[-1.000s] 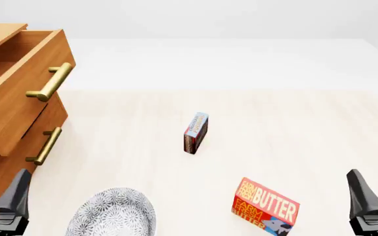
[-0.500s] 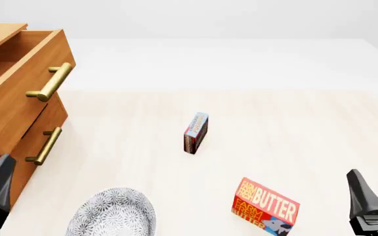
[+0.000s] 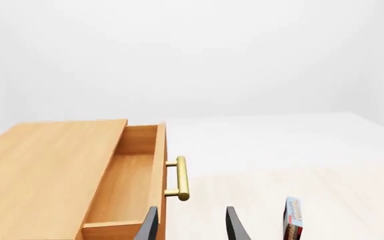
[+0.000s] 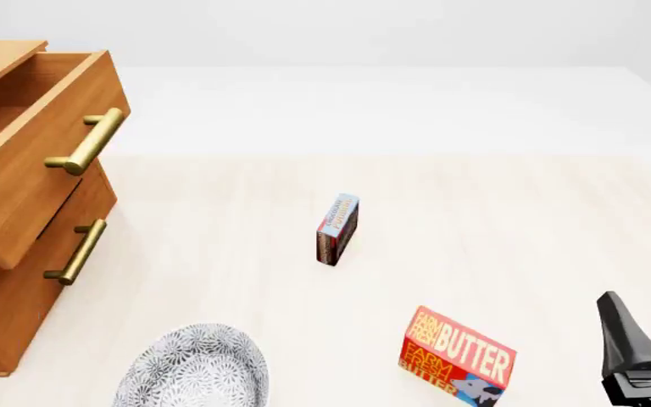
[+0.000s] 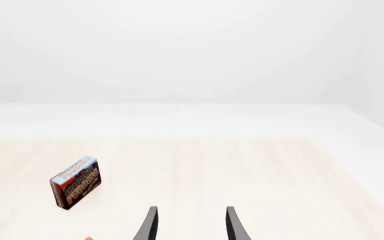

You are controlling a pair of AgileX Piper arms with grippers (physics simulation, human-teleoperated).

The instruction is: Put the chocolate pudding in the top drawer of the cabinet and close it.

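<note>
The chocolate pudding stands on its edge in the middle of the table, blue-grey end up; it also shows in the right wrist view and the left wrist view. The wooden cabinet stands at the far left with its top drawer pulled open and seemingly empty inside. My left gripper is open and empty, near the drawer's front; it is out of the front view. My right gripper is open and empty at the right front edge, far from the pudding.
A red "Farm Fresh Butter" box lies front right of the pudding. A patterned grey bowl sits at the front left, near the cabinet. The lower drawer is shut. The brass handle of the top drawer juts out.
My left gripper has moved left and out of the front view. The right gripper, the pudding and the drawer have not moved.
</note>
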